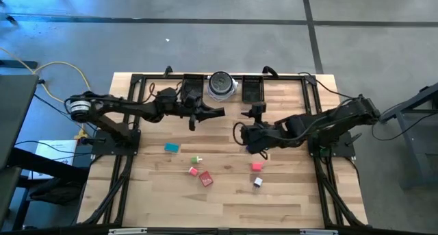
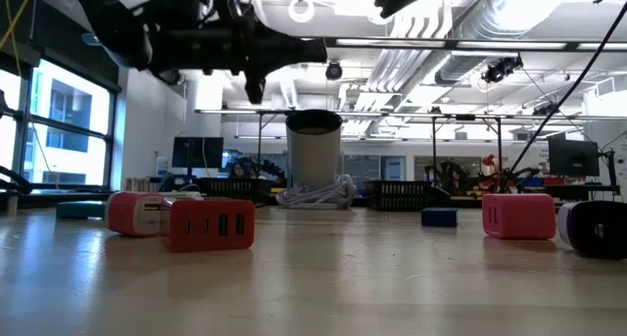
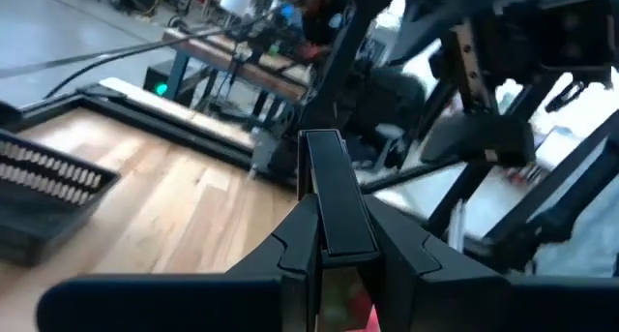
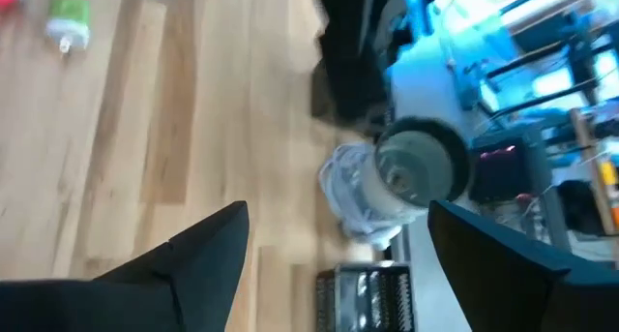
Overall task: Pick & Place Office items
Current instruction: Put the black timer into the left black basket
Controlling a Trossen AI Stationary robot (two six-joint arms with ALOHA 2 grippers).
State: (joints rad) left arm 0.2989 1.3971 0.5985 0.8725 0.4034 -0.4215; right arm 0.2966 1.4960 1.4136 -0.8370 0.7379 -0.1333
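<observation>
- Holding a black piece (image 3: 334, 201) between narrow fingers, the left gripper (image 1: 213, 112) hangs above the surface (image 1: 226, 201) just in front of the left tray (image 1: 192, 86); I judge it is carrying the piece there.
- The piece is a slim bar; its long axis runs straight out along the fingers, so in the high view it points toward the right arm.
- The right gripper (image 1: 243, 134) hovers near mid-surface with fingers (image 4: 193, 250) spread wide and nothing between them, probably freed to reach for another item.
- Loose items lie toward the front: teal block (image 1: 171, 147), green-white piece (image 1: 197, 159), two red ones (image 1: 205, 179), pink block (image 1: 256, 166), and a white-and-black piece (image 1: 258, 182) just in front of it.
- The red block (image 2: 210, 224) lies flat, long side across the low view, ports facing the camera.
- The dish (image 1: 221, 85) sits between the trays at the back edge.
</observation>
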